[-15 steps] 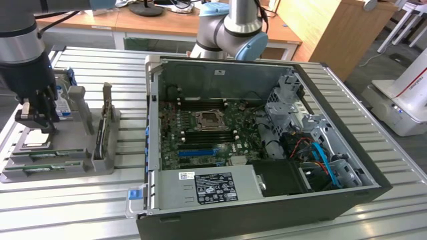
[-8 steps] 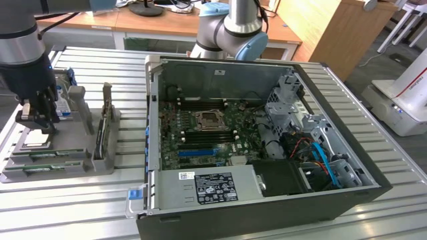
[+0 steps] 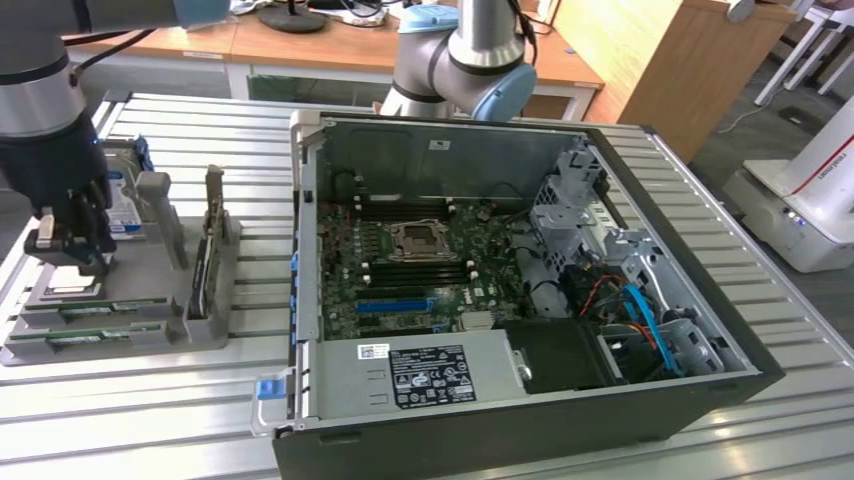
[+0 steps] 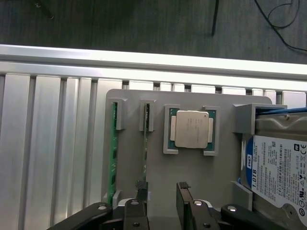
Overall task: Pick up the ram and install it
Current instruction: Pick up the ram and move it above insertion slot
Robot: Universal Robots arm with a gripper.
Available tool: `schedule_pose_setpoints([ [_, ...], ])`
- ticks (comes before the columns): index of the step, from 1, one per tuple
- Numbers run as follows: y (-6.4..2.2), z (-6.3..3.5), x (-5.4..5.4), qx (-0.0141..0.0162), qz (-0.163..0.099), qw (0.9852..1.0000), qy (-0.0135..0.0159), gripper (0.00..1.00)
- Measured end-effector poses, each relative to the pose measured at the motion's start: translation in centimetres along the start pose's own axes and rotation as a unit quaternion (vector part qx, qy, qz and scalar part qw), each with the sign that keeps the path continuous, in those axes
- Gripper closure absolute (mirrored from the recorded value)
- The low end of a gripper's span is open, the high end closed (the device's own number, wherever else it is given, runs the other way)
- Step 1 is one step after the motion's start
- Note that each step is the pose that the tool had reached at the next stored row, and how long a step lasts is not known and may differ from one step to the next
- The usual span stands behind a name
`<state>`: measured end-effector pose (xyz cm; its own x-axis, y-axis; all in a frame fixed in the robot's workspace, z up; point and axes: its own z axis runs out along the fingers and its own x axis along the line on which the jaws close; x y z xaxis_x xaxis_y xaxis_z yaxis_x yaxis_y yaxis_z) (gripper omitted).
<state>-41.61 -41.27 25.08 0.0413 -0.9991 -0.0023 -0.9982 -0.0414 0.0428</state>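
Note:
Two ram sticks stand on edge in slots of the grey parts holder (image 4: 158, 167): one ram (image 4: 114, 153) and a second ram (image 4: 145, 143) beside it. In the exterior view they appear as green strips, one ram (image 3: 118, 306) and the other (image 3: 96, 341), at the holder's front. My gripper (image 4: 162, 191) hangs just above the holder, open, with nothing between its fingers. One fingertip (image 4: 140, 188) sits over the near end of the second ram. In the exterior view the gripper (image 3: 70, 268) is at the exterior view's left, over the holder.
The holder also carries a square silver processor (image 4: 192, 129) and a hard drive (image 4: 278, 167). An open computer case (image 3: 534, 400) fills the middle, with its motherboard (image 3: 400, 280) and empty socket (image 3: 418, 240) exposed. Another arm's base (image 3: 461, 60) stands behind the case.

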Motion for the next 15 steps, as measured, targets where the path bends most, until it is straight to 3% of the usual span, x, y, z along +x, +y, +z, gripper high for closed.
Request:
schedule_pose_setpoints([
  [15,0.38,0.1,2.3,0.0,0.0,1.0,0.0,0.63],
])
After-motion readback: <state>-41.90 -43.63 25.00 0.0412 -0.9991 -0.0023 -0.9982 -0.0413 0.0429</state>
